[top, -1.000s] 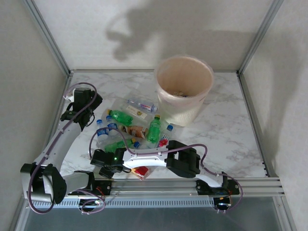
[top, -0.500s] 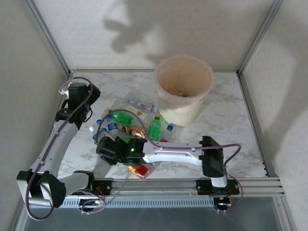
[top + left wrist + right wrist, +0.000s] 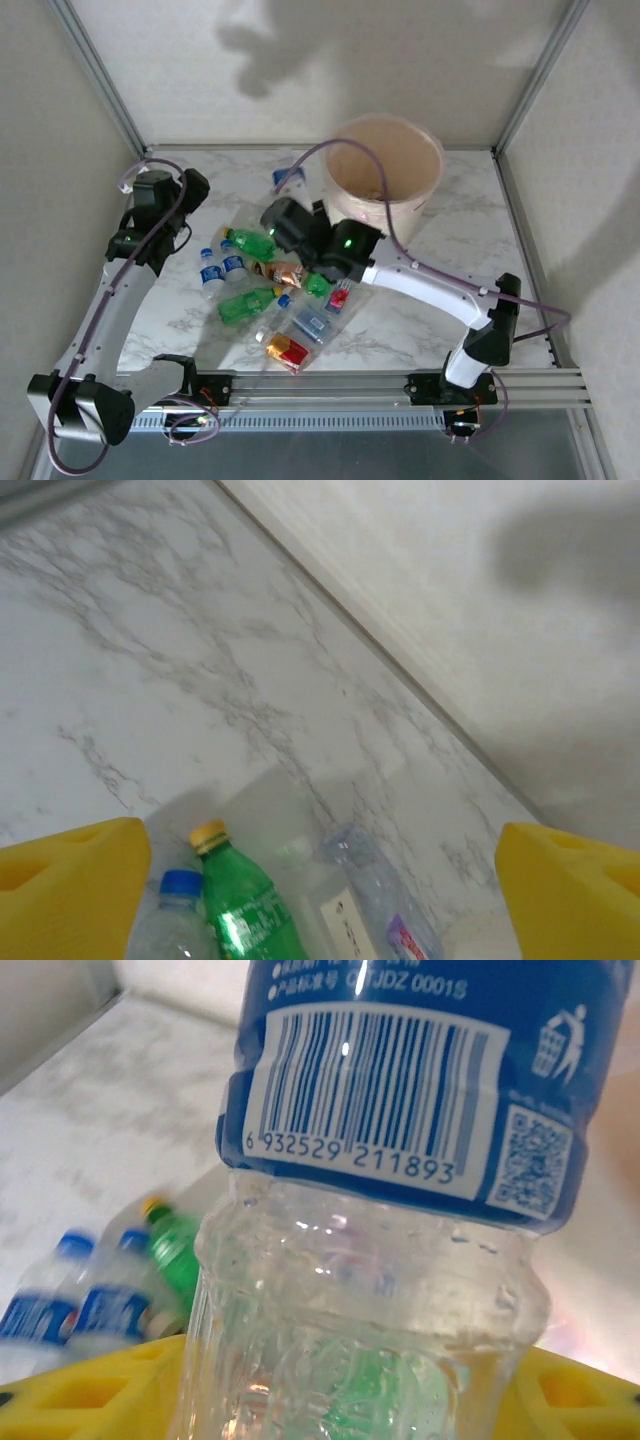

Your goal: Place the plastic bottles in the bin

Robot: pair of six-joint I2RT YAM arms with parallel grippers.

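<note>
The right hand point(image 3: 292, 210) is clenched on a clear bottle with a blue label point(image 3: 287, 179). The bottle is held just left of the bin point(image 3: 400, 232), beside the rim and not over the mouth. If it is released here, it is likely to fall onto the table point(image 3: 480, 250) at the bin's left side, or to glance off the rim.

In the right wrist view the yellow fingers point(image 3: 90, 1395) are seen closed on the ribbed, glossy body below the label. A slip or a twist of the bottle in a quick swing is therefore judged possible.

The right arm's cable point(image 3: 370, 160) is looped across the bin's mouth. It could be caught on the rim or on the thin liner, and the bin, which looks light, could be dragged or tipped. A knock from the wrist against the bin's left wall carries the same risk.

Left of the bin and in front of it, the loose bottles point(image 3: 245, 305) are spread on the table. A copper-orange bottle point(image 3: 280, 272) lies close beneath the right wrist and could be swept aside by a low move.

The left hand point(image 3: 320, 870) is held released, with nothing between its fingers, well to the left of the bin beyond the spread of bottles. A green bottle with a yellow cap point(image 3: 235, 905) is seen below it. The path to the bin's mouth is not blocked by this arm.
</note>
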